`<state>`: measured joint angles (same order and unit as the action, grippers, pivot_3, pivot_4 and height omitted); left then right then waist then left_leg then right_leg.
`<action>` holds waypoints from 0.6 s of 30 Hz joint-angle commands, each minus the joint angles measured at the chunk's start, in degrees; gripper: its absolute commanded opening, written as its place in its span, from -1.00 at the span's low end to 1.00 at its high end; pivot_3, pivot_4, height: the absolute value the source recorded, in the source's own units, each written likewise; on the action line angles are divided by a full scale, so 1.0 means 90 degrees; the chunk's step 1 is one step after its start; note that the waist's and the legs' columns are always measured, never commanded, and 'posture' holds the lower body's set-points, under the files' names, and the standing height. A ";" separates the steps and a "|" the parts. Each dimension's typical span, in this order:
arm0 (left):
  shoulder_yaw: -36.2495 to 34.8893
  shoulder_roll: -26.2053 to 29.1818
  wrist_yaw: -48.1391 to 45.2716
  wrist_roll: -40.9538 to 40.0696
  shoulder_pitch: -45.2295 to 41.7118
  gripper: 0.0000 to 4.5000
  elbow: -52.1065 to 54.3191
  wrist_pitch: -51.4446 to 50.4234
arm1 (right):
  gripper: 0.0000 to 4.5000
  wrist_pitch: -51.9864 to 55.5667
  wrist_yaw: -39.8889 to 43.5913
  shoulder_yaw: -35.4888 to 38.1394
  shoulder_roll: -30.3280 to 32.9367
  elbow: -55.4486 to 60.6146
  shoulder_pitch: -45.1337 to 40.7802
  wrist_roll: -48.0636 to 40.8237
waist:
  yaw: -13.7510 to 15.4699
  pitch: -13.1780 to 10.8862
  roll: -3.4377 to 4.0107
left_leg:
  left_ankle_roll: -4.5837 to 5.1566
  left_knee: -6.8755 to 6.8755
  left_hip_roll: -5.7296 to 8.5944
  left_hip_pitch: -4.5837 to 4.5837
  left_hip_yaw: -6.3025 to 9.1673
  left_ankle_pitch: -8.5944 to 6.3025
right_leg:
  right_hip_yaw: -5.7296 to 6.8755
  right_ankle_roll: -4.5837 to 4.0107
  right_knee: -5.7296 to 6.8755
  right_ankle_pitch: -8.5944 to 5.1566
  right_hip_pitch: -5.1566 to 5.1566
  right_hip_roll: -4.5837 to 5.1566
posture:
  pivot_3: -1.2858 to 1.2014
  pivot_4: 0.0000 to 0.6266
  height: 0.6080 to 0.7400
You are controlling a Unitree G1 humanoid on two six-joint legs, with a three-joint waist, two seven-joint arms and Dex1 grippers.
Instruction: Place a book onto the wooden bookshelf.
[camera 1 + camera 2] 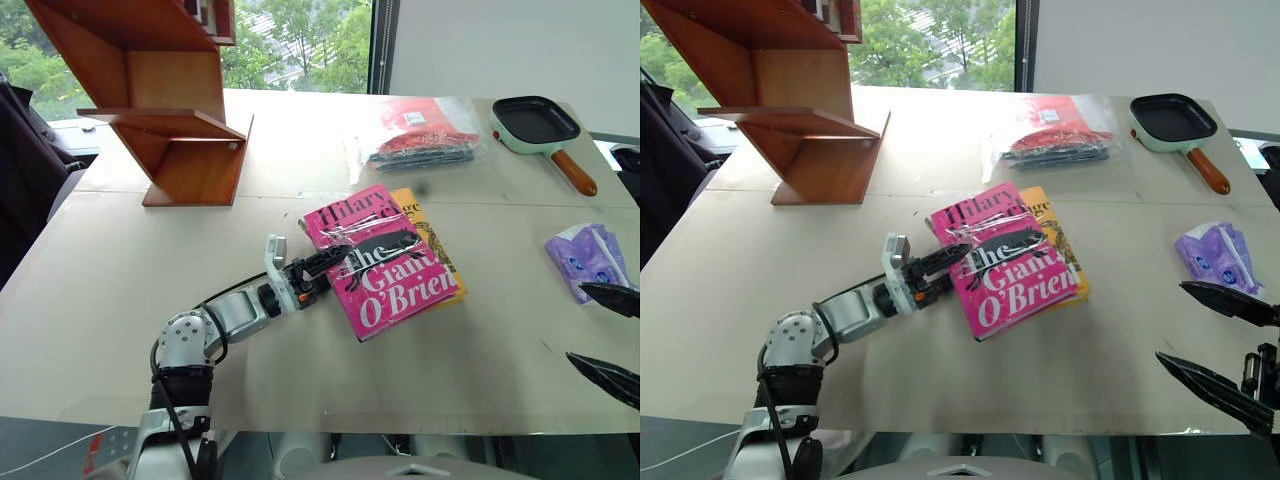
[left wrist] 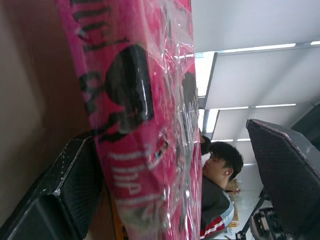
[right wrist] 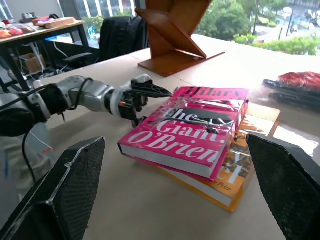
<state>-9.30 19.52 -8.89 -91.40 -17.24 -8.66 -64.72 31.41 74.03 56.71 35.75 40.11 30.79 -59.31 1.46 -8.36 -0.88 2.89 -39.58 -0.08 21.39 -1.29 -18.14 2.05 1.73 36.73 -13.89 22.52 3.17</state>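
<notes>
The pink book [image 1: 385, 265], wrapped in glossy plastic, lies flat in the middle of the table on top of a yellow book [image 1: 445, 255]. My left gripper [image 1: 335, 270] is at the pink book's near-left edge and is open. One finger reaches over the cover and the other sits lower beside the edge. In the left wrist view the book [image 2: 145, 125] stands between the two wide-apart fingers [image 2: 60, 200]. The wooden bookshelf [image 1: 170, 130] stands at the table's far left, well away from the books. My right gripper [image 1: 1220, 345] hangs open and empty near the table's right front edge.
A clear bag of red and dark items [image 1: 420, 135] and a green frying pan with a brown handle [image 1: 535, 122] lie at the far right. A purple packet [image 1: 585, 255] lies near the right edge. A dark chair [image 1: 25, 170] stands left of the table. A person [image 2: 220, 170] sits beyond.
</notes>
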 commanded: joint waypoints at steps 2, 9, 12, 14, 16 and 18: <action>0.0089 -0.0097 -0.0191 0.0247 0.0001 1.00 -0.0108 -0.0334 | 0.99 -0.0679 0.0426 0.0271 -0.0133 0.0044 0.0489 0.0029 | -0.0030 0.0000 0.0000 | 0.0000 0.0007 -0.0002 -0.0022 -0.0001 -0.0001 | -0.0005 -0.0001 -0.0001 -0.0002 -0.0017 0.0006 | 0.03 -0.52 1.00; -0.0050 -0.0182 -0.0236 0.0590 -0.0116 1.00 -0.0349 -0.0467 | 0.99 -0.0810 0.0253 0.0286 0.0196 0.0054 0.0914 -0.0130 | -0.0031 0.0006 0.0009 | 0.0001 0.0022 -0.0002 -0.0068 -0.0009 -0.0003 | -0.0011 -0.0019 -0.0007 -0.0012 -0.0050 0.0031 | 0.03 -0.52 1.00; -0.0092 -0.0270 -0.0220 0.0687 -0.0154 1.00 -0.0458 -0.0543 | 0.99 -0.0788 0.0044 0.0186 0.0376 0.0076 0.0887 -0.0154 | -0.0007 0.0010 0.0013 | 0.0001 0.0022 -0.0002 -0.0068 -0.0009 -0.0003 | -0.0008 -0.0023 -0.0007 -0.0014 -0.0050 0.0037 | 0.03 -0.52 1.00; -0.0157 -0.0380 -0.0094 0.0677 -0.0172 1.00 -0.0602 -0.0624 | 0.99 -0.0793 -0.0051 0.0138 0.0452 0.0068 0.0872 -0.0170 | 0.0025 0.0014 0.0021 | 0.0001 0.0023 -0.0002 -0.0068 -0.0008 -0.0003 | -0.0005 -0.0024 -0.0007 -0.0014 -0.0050 0.0039 | 0.03 -0.52 1.00; -0.0203 -0.0501 0.0002 0.0789 -0.0155 0.77 -0.0721 -0.0615 | 1.00 -0.0778 -0.0154 0.0104 0.0519 0.0070 0.0846 -0.0213 | 0.0079 0.0023 0.0036 | 0.0002 0.0025 -0.0002 -0.0069 -0.0008 -0.0004 | -0.0004 -0.0024 -0.0007 -0.0015 -0.0050 0.0042 | 0.03 -0.52 1.00; -0.0296 -0.0651 0.0055 0.0753 -0.0141 0.52 -0.0777 -0.0616 | 1.00 -0.0754 -0.0249 0.0079 0.0585 0.0071 0.0810 -0.0256 | 0.0092 0.0031 0.0047 | 0.0002 0.0026 -0.0002 -0.0068 -0.0009 -0.0004 | -0.0004 -0.0024 -0.0008 -0.0015 -0.0050 0.0044 | 0.03 -0.52 1.00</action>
<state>-11.69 14.98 -9.45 -85.28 -19.91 -12.95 -69.65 24.75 72.87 56.96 40.39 39.96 38.34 -60.16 2.28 -8.08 -0.46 2.91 -39.34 -0.10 20.78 -1.37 -18.18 2.01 1.51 36.64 -14.02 22.07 3.57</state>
